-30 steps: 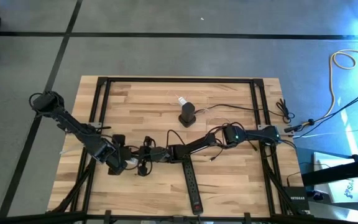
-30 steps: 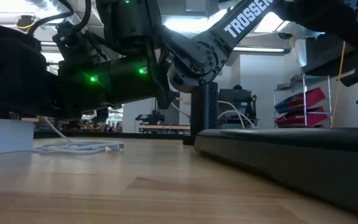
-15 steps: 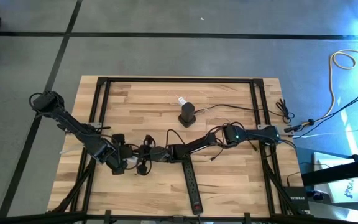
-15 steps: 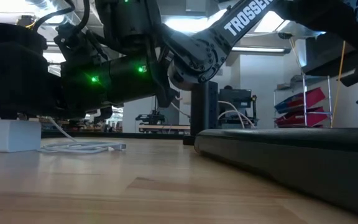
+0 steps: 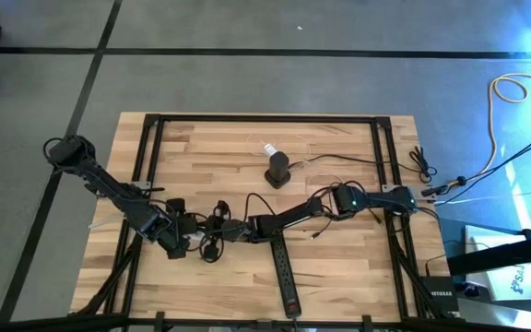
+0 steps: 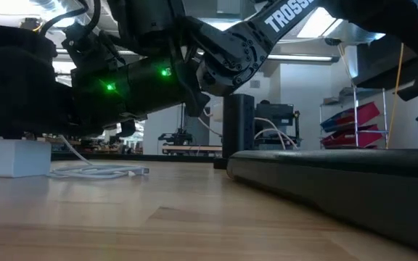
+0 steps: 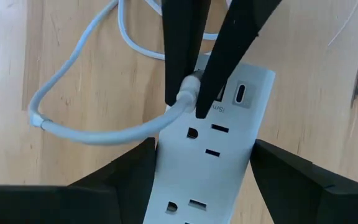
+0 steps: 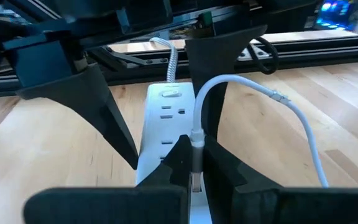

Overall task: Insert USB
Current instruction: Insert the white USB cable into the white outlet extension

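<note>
A white power strip (image 7: 207,134) with outlets and a USB-C port (image 7: 241,93) lies flat on the wooden table, left of centre (image 5: 194,242). My left gripper (image 7: 204,149) points down over it, one finger on each long side. My right gripper (image 8: 194,146) reaches in level from the table's right, shut on the white USB plug (image 7: 188,94). The plug's tip is at the strip's port end; the fingers hide whether it is in a port. Its white cable (image 7: 86,130) loops slack over the table. My left gripper grips the power strip by its two long sides (image 7: 157,155), one finger on each, from above and slanting, fingers across the strip. The strip lies flat on the table. My right gripper pinches the USB plug's body (image 8: 195,138) between its two fingertips, coming nearly level from the table's right. The plug points at the strip's port end, and the cable arches up slack behind it.
A long black power strip (image 5: 287,272) lies toward the near edge, right of the grippers, and fills the right of the low view (image 6: 339,177). A black stand (image 5: 277,171) stands far of centre. Black frame rails (image 5: 265,120) and loose cables (image 5: 420,161) edge the table.
My right arm's wrist has tipped up a little while its gripper stays shut on the plug at the strip. My left gripper has rolled slightly, and the white strip has shifted a little with it.
</note>
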{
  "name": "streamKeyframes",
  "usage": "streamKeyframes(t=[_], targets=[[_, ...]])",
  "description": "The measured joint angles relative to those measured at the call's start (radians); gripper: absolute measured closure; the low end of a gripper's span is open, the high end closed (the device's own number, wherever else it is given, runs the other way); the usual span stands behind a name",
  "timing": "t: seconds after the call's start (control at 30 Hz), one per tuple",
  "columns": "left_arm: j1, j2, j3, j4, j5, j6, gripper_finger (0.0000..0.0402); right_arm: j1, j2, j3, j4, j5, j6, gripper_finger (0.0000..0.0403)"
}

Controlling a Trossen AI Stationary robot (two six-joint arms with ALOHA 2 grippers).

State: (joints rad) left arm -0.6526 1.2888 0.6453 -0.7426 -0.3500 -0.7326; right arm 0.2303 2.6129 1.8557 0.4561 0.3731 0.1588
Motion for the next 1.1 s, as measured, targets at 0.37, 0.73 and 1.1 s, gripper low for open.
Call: streamKeyframes(t=[0.37, 0.73, 1.1], targets=[[-0.001, 0.000, 0.002, -0.007, 0.003, -0.043, 0.0165, 0.016, -0.021, -0.002, -0.068, 0.040, 0.068, 0.0398], [0.000, 0.000, 0.002, -0.030, 0.004, -0.025, 0.0165, 0.034, -0.032, -0.003, -0.103, 0.113, 0.048, 0.0398], [0.000, 0.000, 0.001, -0.034, 0.009, -0.020, 0.0165, 0.032, -0.029, -0.056, 0.048, 0.122, -0.032, 0.0398]])
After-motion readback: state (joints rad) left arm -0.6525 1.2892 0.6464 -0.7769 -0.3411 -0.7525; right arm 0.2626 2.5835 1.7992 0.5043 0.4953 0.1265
